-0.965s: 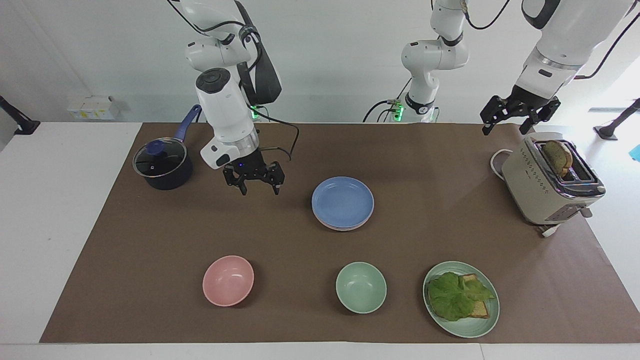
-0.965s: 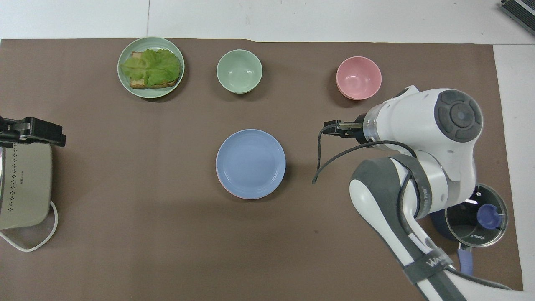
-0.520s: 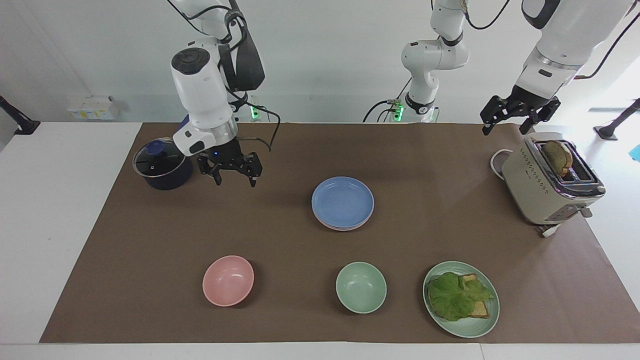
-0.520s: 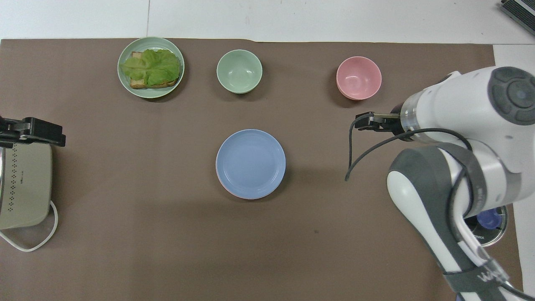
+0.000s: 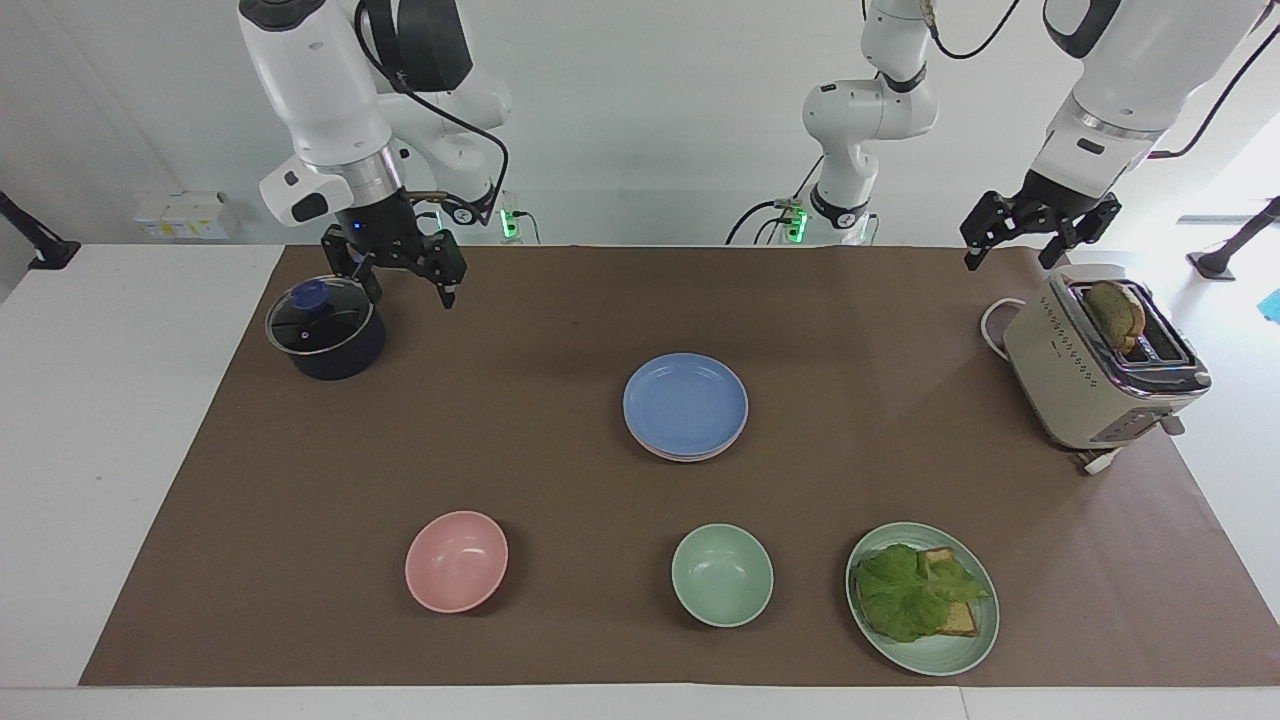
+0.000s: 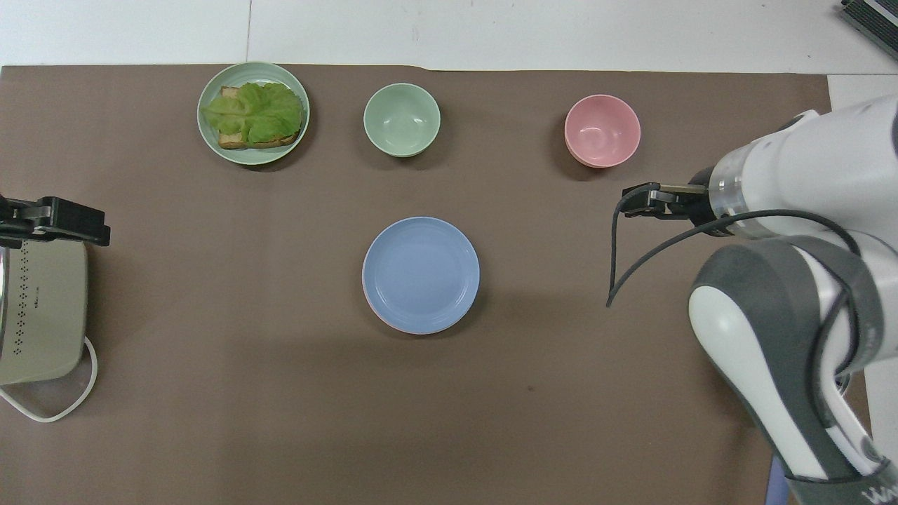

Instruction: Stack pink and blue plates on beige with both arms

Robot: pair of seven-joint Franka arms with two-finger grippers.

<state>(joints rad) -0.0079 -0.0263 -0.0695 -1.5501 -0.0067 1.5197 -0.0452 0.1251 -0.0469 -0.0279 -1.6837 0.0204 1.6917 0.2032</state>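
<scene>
The blue plate (image 5: 685,400) (image 6: 421,273) lies on top of a stack in the middle of the brown mat. A thin pink rim (image 5: 690,457) (image 6: 393,325) of the pink plate shows just under it. The beige plate is hidden. My right gripper (image 5: 405,285) (image 6: 642,200) hangs open and empty above the mat beside the pot, well away from the stack. My left gripper (image 5: 1010,258) (image 6: 56,221) waits open and empty in the air over the toaster's end of the table.
A dark pot with a glass lid (image 5: 325,330) stands at the right arm's end. A beige toaster (image 5: 1095,370) holding a slice stands at the left arm's end. Farthest from the robots sit a pink bowl (image 5: 456,560), a green bowl (image 5: 722,574) and a green plate (image 5: 940,660) with lettuce and toast.
My right gripper has risen and pulled back from beside the plate stack toward the pot, still open. The left arm and the plates have not moved.
</scene>
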